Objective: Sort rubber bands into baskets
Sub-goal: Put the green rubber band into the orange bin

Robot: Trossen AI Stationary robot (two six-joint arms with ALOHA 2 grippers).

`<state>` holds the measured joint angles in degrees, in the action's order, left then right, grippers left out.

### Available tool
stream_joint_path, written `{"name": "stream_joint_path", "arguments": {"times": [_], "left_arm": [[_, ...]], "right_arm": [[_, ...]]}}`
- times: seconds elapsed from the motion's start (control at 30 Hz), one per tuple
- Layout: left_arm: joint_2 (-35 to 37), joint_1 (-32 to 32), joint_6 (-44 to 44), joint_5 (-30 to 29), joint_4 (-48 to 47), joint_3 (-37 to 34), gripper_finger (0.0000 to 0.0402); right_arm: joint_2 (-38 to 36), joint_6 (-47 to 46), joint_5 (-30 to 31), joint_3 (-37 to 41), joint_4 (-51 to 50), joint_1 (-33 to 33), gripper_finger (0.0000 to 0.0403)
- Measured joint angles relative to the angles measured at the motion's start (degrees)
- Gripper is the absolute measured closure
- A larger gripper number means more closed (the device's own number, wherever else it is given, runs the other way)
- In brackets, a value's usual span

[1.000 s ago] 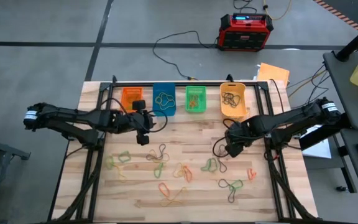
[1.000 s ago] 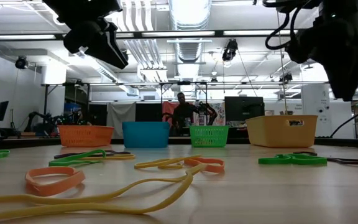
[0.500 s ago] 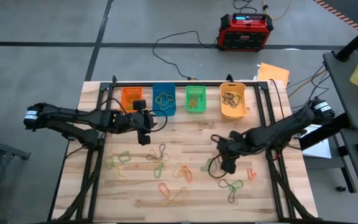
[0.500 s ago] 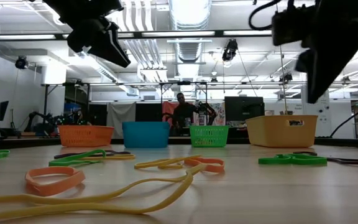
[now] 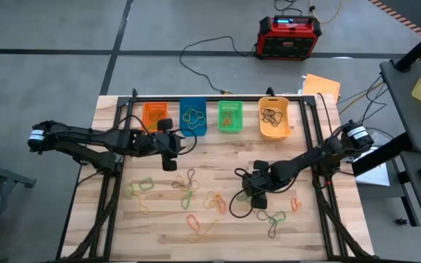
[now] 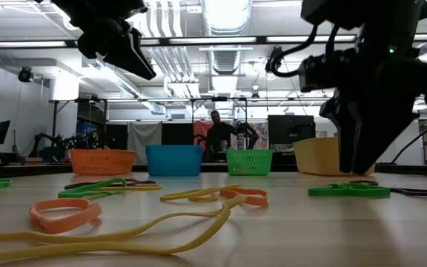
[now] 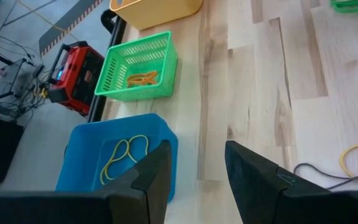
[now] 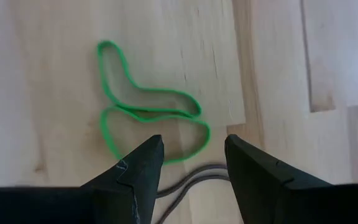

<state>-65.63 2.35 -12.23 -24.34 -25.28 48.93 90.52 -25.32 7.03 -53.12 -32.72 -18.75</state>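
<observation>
Rubber bands in green, orange, yellow and black lie loose on the wooden table (image 5: 320, 219), among them a green one (image 8: 148, 118) and a dark one (image 8: 191, 180) next to it. My right gripper (image 8: 191, 163) hangs open, pointing steeply down just above that green band; in the high view it (image 5: 255, 200) is right of the table's middle. My left gripper (image 5: 170, 162) hovers open near the blue basket (image 5: 193, 117). Orange (image 5: 154, 115), green (image 5: 230, 115) and yellow-orange (image 5: 274, 117) baskets stand in the same far row.
A red-and-black box (image 5: 289, 36) with cables sits on the floor beyond the far edge. The blue basket (image 7: 117, 155) holds a yellow band, the green basket (image 7: 140, 68) an orange one. More bands, such as a green-and-black cluster (image 5: 272, 218), lie toward the near edge.
My right gripper has swung from near the yellow-orange basket toward the table's near edge and left, come down, and rolled about its own axis, ending low over the green band. The bands lie as before.
</observation>
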Motion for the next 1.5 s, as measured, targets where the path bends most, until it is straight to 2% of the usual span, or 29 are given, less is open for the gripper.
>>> {"name": "stream_joint_path", "arguments": {"times": [0.2, 0.33, 0.43, 0.6, 0.67, 0.93, 1.07, 1.2, 1.33, 1.5], "left_arm": [[0.0, 0.0, 0.6, 0.0, 0.0, 0.0, 0.0267], [0.0, 0.0, 0.7, 0.0, 0.3, -0.5, 0.0267], [0.0, 0.0, 1.0, 0.7, 1.0, -0.9, 0.0267], [0.0, 0.0, 1.9, 4.5, 1.7, -1.0, 0.0267], [0.0, 0.1, 2.1, 4.6, 2.0, -1.0, 0.0267], [0.0, 0.0, 3.4, 6.4, 2.7, -1.0, 0.0267], [0.0, 0.0, 4.2, 9.4, 5.0, -1.4, 0.0267], [0.0, 0.0, 4.3, 12.1, 11.5, -4.0, 0.0267], [0.0, 0.0, 4.7, 13.5, 19.7, -7.5, 0.0267], [0.0, 0.0, 7.3, 16.7, 29.5, -11.6, 0.0267]], "right_arm": [[3.2, 0.7, 3.5, 0.0, 0.1, 0.0, 0.0236], [4.5, 2.9, 3.4, -0.1, 0.7, 0.3, 0.0250], [5.1, 4.7, 2.7, -0.2, 1.1, 0.6, 0.0280], [5.5, 7.2, 1.7, -0.2, 1.9, 0.8, 0.0365], [5.4, 8.2, 1.9, -0.2, 1.8, 0.9, 0.0385], [1.7, 9.7, 4.3, 0.1, 0.2, 1.0, 0.0394], [-2.9, 10.0, 9.0, 0.1, -2.7, 1.0, 0.0394], [-7.8, 13.1, 14.9, 0.1, -1.8, 1.0, 0.0394], [-11.2, 18.9, 19.6, 0.1, 2.6, 1.2, 0.0394], [-12.6, 30.0, 20.3, 0.1, 14.4, 2.6, 0.0394]]}}
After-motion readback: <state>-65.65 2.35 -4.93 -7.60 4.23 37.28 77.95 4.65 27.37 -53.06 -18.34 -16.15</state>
